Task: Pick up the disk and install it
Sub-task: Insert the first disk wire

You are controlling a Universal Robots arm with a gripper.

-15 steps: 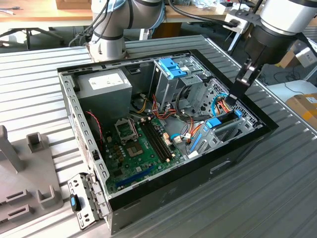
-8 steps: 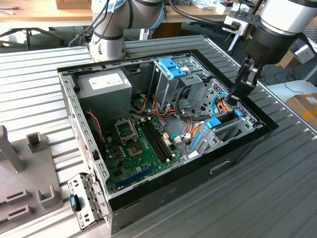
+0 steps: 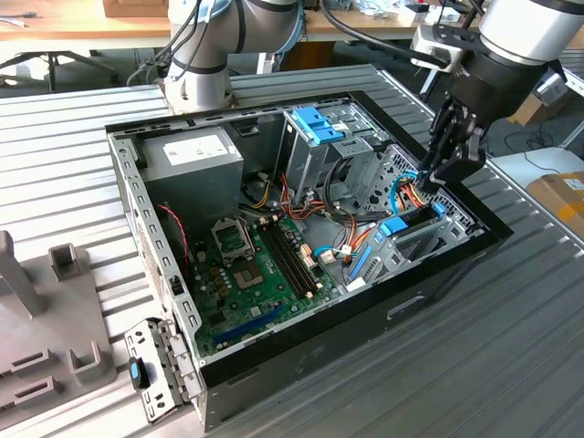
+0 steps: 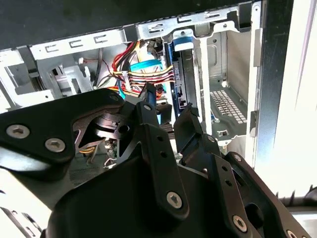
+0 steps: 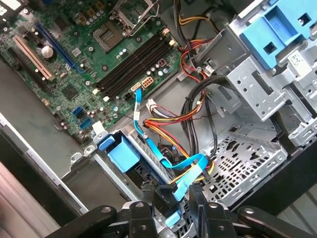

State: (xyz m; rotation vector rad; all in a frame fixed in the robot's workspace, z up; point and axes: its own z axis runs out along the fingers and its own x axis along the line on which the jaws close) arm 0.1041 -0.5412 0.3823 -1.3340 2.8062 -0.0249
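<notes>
- Gripper [image 4: 166, 111] linkage sits closest to the lens in second wrist view; black fingers [image 4: 148, 116] reach down into the PC case [image 3: 474, 239] at its drive-bay corner.
- Jaws look part-spread, w/ the disk [image 4: 179, 84] standing on edge in its bay below the tips, blue bracket tab at its far end. The pads do not pinch it.
- Disk looks seated in its slot, prob. why it stands vertical.
- Blue data cable [image 5: 185, 171] and the orange/yellow power wires [image 5: 168, 121] run just ahead of the tips, toward the motherboard [image 5: 99, 54].
- Tall drive cage [image 3: 319, 146] w/ blue tabs is well beyond the jaws.
</notes>
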